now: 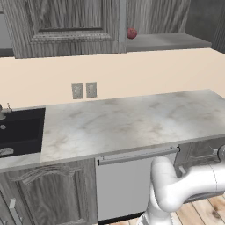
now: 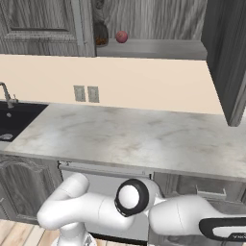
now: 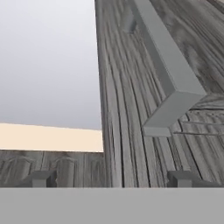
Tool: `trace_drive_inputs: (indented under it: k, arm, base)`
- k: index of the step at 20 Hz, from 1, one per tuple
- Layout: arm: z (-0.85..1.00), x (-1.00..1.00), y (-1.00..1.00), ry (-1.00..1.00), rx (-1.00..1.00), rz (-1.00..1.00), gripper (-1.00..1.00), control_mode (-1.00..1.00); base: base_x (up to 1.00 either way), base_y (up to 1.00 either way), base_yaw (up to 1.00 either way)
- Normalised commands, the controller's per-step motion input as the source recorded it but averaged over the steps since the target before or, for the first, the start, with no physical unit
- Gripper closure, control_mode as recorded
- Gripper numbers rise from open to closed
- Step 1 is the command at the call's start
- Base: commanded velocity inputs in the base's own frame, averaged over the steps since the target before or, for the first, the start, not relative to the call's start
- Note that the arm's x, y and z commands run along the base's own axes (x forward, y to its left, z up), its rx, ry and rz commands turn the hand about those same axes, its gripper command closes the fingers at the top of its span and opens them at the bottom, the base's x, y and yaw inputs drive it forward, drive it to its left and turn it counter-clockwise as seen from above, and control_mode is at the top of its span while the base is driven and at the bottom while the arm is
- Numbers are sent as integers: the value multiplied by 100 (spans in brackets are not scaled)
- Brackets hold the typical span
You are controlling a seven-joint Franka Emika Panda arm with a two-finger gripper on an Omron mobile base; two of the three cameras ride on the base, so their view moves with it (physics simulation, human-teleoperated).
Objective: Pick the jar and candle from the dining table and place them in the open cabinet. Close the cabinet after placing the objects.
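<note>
Jar (image 2: 100, 34) sits on the grey shelf inside the open wall cabinet (image 2: 158, 48), at the shelf's left end, partly hidden behind the cabinet's left door (image 2: 45, 26). Small red ball (image 2: 121, 36) on the same shelf just right of it, near but apart. Right door (image 2: 229, 57) stands swung out. Below: beige backsplash with two outlets (image 2: 86, 93), marble counter (image 2: 139, 137), black sink (image 2: 14, 120) at left, dishwasher front (image 1: 127, 184) under the counter. White arm (image 2: 110, 209) folded low in front of the base cabinets. Gripper (image 3: 111, 179) fingertips stand wide apart, nothing between them, close to a grey wood-grain panel with a grey bar handle (image 3: 168, 74).
</note>
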Motion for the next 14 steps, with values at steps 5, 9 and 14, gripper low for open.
trace_drive_inputs:
  k: [5,9,14]
  arm:
    - [0,-25,-70,0,0,9,-100,-100]
    - [0,0,-43,0,0,11,-100,-100]
    - [-2,40,-4,0,-3,8,-100,-100]
  base:
    - [0,0,0]
    - [0,0,0]
    - [0,0,0]
